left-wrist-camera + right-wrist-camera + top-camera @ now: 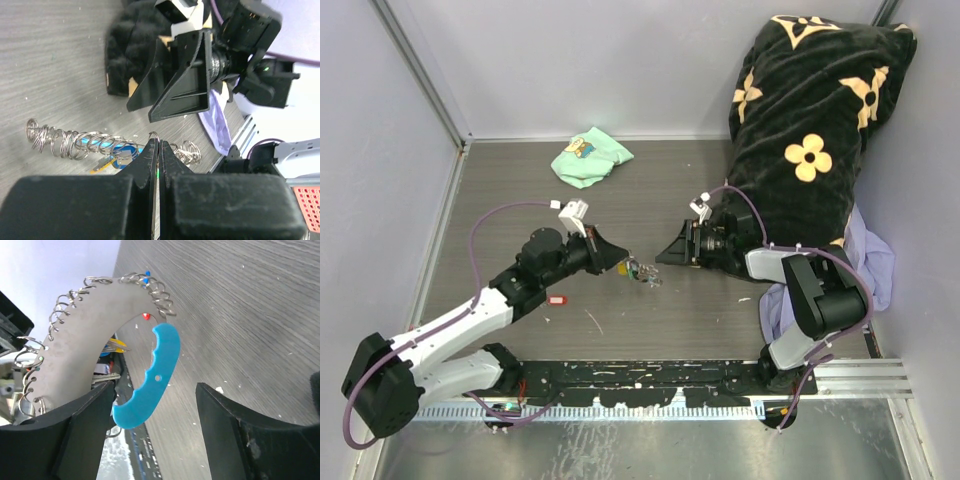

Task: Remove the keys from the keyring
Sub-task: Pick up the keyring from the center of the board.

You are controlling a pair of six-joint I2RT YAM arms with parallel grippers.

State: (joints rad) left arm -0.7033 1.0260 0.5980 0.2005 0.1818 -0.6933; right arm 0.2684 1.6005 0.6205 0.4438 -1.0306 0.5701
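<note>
The left gripper [155, 144] is pinched fully shut on a loop of the keyring [75, 144]. The ring's coil of silvery links hangs above the table [650, 190], and the keys [103, 164] hang bunched from it, above mid-table. Facing it, the right gripper [662, 256] stands wide, gripping nothing. Only its own camera shows the sky-blue fob [150, 385] curving between its fingers. The top view shows a red tag [556, 299] lying apart beside the left arm. It also shows a mint cloth [590, 156] at the far side, its printed patch too small to read, and a black blanket [800, 90] patterned with tan flowers and stars at the far right.
</note>
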